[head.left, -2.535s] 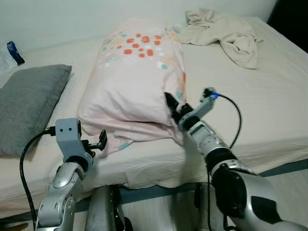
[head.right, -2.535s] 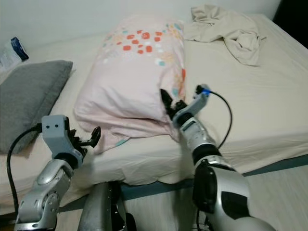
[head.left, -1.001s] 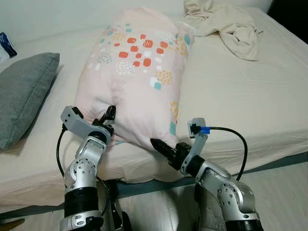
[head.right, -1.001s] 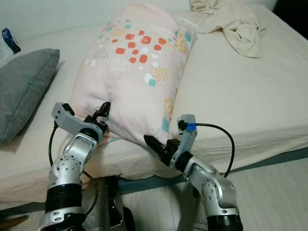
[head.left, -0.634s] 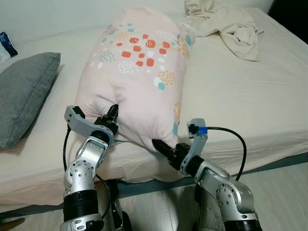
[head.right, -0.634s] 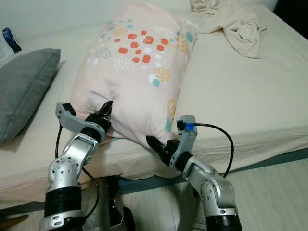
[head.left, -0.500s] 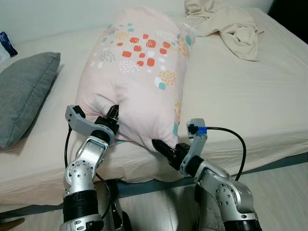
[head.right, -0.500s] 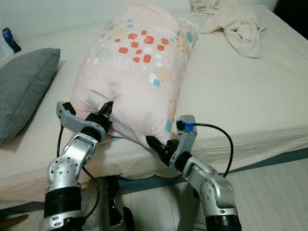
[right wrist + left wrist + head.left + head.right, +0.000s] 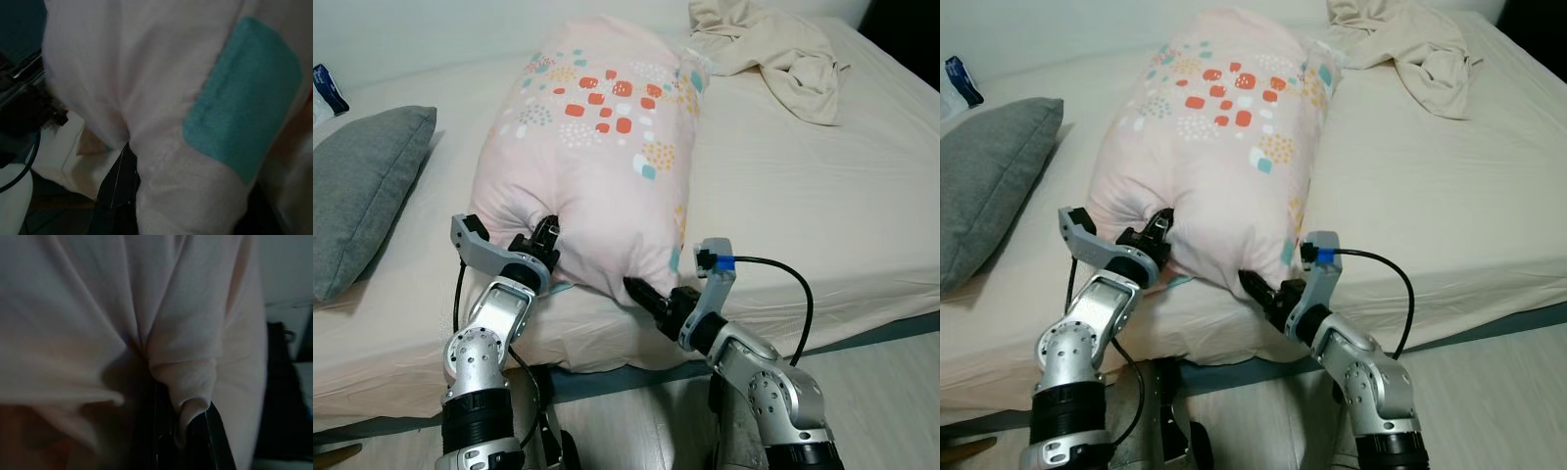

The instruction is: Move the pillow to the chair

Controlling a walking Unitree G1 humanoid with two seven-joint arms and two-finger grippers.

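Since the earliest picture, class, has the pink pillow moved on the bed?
Yes. The pink pillow has been dragged toward the bed's near edge, still right beside the beige cloth, with both end effectors at its near end.

head stereo pair looks forward and down from above the bed point(image 9: 822, 196) edge, taking in both arms, the pillow point(image 9: 597, 137), the grey cushion point(image 9: 362, 196) and the crumpled cloth point(image 9: 1410, 49). right eye frames the same scene shifted slightly sideways. left wrist cam sits pressed up close to the pillow fabric, looking along its fingers point(image 9: 215, 445), dark. right wrist cam is equally close, facing the pillow's teal patch point(image 9: 244, 98). both wrist views share the pillow's near end with the head pair.
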